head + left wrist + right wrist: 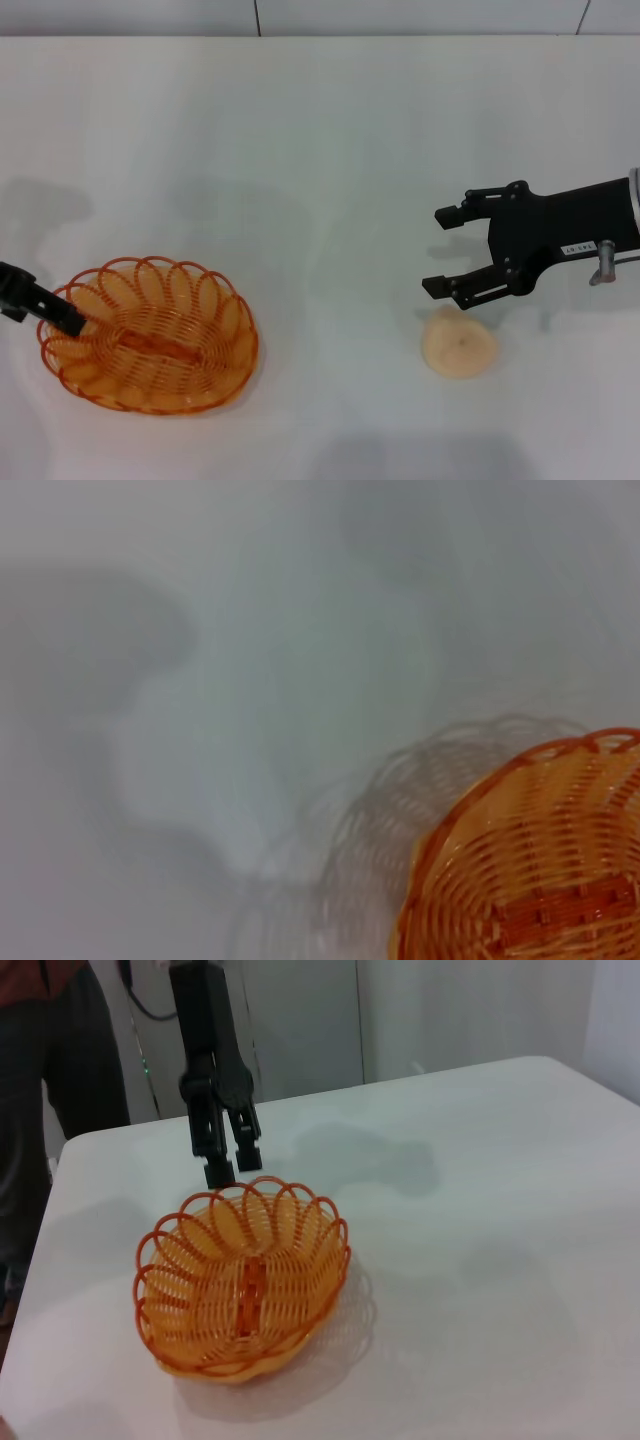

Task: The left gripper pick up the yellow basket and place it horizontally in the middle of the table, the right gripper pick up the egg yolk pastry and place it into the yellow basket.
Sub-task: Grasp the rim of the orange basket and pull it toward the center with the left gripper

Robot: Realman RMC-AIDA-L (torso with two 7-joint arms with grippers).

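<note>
The yellow basket [150,335] lies on the white table [320,150] at the front left, with its long axis slanted. It also shows in the right wrist view [243,1275] and in the left wrist view [530,870]. My left gripper [62,316] comes in from the left edge and sits at the basket's left rim; the right wrist view shows the left gripper [232,1168] just over that rim. The egg yolk pastry [460,343] lies on the table at the front right. My right gripper [446,250] is open and empty, hovering just behind and above the pastry.
A wall edge runs along the back of the table [320,35]. A person in dark clothes [55,1100] stands beyond the table's far corner in the right wrist view.
</note>
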